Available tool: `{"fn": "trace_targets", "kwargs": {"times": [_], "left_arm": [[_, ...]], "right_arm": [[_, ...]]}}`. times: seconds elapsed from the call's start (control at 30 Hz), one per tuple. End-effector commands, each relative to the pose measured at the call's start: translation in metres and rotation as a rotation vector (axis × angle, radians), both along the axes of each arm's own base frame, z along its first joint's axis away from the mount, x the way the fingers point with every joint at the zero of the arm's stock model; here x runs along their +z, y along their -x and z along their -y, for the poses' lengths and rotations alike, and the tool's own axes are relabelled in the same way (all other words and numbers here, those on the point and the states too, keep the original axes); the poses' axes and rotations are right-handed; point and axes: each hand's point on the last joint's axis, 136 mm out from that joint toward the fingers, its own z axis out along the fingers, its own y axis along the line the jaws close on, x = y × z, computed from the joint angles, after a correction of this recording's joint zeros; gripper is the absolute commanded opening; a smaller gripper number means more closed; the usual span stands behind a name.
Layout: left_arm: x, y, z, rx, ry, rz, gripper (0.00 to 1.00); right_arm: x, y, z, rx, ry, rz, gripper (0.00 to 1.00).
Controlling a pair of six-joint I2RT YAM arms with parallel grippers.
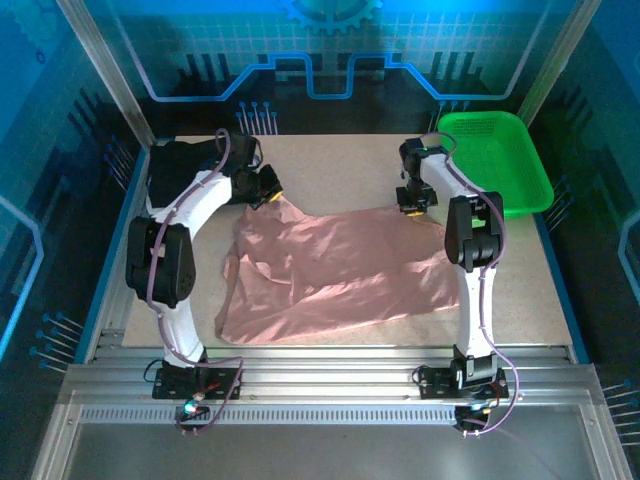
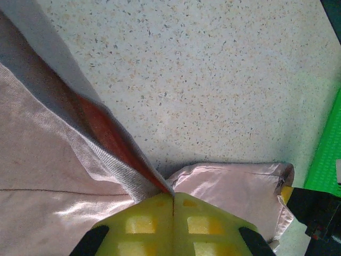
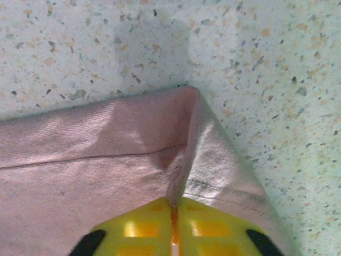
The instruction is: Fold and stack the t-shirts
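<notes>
Speckled tabletop [image 1: 340, 170]; blue circuit-pattern walls [image 1: 150, 50]; aluminium rails [image 1: 330, 365] near edge.

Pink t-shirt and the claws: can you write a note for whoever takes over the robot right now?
Left claw: shut on the far left corner of the dusty-pink soft cloth t-shirt.
Right claw: shut on its far right corner.
Shirt: spread rumpled on the speckled table, near the green plastic mesh basket.
Done: both corners gripped.
To do: fold, then stack.

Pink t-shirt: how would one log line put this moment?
left pincer: shut on pink t-shirt | right pincer: shut on pink t-shirt | fold: not done
</notes>
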Motion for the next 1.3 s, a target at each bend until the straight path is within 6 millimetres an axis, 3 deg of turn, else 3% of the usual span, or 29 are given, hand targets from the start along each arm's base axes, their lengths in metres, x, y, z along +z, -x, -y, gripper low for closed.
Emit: {"fn": "trace_targets", "kwargs": {"times": [0.0,0.4,0.67,0.83,1.03,1.27], "left_arm": [[0.018,0.006,0.002,-0.032,-0.013,0.045,0.00],[0.055,0.010,-0.012,-0.007,-0.020,0.111,0.00],[0.059,0.018,-0.029,0.013,-0.034,0.111,0.00],[0.059,0.021,-0.032,0.008,-0.041,0.105,0.00],[0.060,0.030,-0.030,0.003,-0.028,0.094,0.00],[0.051,0.072,-0.028,0.025,0.022,0.055,0.00]], "right_arm": [[0.014,-0.003,0.000,0.000,0.015,0.017,0.01],[0.062,-0.020,0.021,0.049,0.079,0.116,0.00],[0.073,-0.036,0.056,0.071,0.239,0.149,0.00],[0.078,-0.042,0.064,0.077,0.280,0.174,0.00],[0.085,-0.037,0.061,0.076,0.271,0.189,0.00],[0.088,-0.014,0.065,0.064,0.283,0.190,0.00]]}}
